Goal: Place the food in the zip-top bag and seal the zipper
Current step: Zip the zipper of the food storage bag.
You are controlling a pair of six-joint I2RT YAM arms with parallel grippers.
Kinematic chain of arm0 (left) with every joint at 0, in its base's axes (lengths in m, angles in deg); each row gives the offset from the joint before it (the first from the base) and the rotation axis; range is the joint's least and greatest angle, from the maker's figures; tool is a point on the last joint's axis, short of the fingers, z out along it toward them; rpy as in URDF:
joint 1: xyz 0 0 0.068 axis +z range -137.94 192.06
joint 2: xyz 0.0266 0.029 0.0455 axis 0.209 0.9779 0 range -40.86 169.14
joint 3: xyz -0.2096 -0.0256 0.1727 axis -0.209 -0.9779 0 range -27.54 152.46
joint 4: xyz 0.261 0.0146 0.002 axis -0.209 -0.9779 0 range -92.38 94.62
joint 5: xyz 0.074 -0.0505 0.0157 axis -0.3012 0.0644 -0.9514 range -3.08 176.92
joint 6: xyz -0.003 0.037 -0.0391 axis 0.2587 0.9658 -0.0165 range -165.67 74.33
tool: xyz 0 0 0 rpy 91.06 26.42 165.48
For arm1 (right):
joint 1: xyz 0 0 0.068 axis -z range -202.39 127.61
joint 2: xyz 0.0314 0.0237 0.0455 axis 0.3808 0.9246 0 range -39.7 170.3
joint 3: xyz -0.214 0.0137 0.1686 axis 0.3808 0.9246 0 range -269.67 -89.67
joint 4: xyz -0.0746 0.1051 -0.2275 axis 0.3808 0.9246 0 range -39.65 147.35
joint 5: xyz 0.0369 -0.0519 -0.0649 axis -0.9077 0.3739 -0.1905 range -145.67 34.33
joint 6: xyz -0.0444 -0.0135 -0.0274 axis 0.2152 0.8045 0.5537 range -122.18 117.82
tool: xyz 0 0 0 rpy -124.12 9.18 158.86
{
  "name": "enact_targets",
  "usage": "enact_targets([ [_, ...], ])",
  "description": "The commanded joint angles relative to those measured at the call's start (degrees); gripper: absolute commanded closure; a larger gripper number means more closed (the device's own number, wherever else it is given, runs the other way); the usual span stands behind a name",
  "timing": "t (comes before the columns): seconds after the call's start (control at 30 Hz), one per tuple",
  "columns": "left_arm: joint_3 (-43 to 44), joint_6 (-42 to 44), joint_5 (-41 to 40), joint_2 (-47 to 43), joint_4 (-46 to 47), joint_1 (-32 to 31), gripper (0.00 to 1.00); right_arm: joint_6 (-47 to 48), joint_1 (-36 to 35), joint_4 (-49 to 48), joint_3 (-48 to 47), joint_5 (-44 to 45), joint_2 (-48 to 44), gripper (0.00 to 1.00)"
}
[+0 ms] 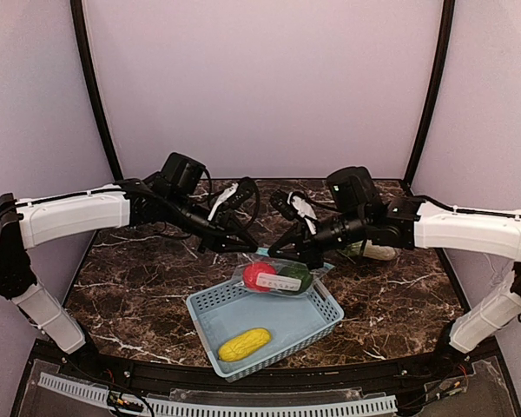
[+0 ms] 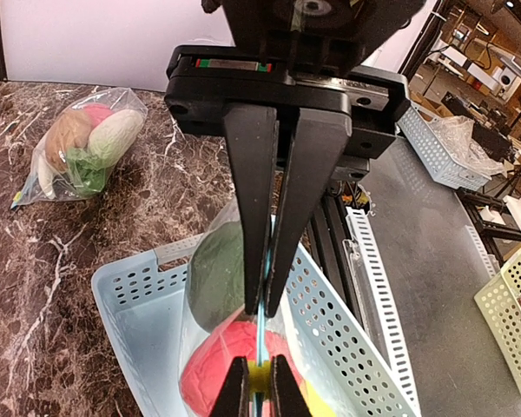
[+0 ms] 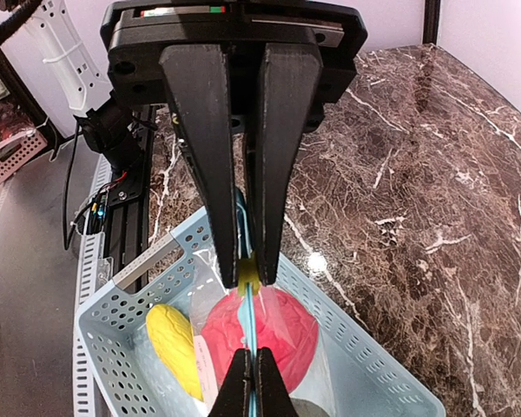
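Produce, a red toy apple [image 1: 259, 275] and a dark green round fruit [image 1: 293, 276], is enclosed in a clear zip-top plastic bag [image 1: 276, 283] over a light blue plastic basket [image 1: 330, 314] containing a yellow corn cob [image 1: 243, 344], on the dark marbled desk [image 1: 139, 269]. Its zipper strip [image 3: 254, 334] is pinched by the left tool [image 2: 262, 306] and the right tool [image 3: 247, 257].

Dark brown marble tabletop [image 1: 139, 278] veined white, pale blue perforated basket [image 1: 321, 317], yellow corn [image 1: 243, 345] at its seven o'clock, red apple [image 1: 259, 275] at twelve, dark green round fruit [image 1: 293, 276] at one, clear zip-top bag [image 1: 279, 282] edged blue, left fingers [image 2: 247, 191] and right fingers [image 3: 200, 148] black, arm shells [image 1: 69, 217] white
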Motion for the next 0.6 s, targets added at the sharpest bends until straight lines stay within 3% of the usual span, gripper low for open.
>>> enact_targets([
  [0.0, 0.48, 2.1, -1.78, -2.25, -8.69, 2.0, 0.99, 1.09, 1.41, 3.27, 1.11, 3.47, -3.49, 1.0],
  [0.57, 1.74, 4.43, -3.25, -3.6, -12.22, 5.2, 0.99, 0.89, 2.75, 5.7, 1.51, 7.63, -6.29, 1.0],
])
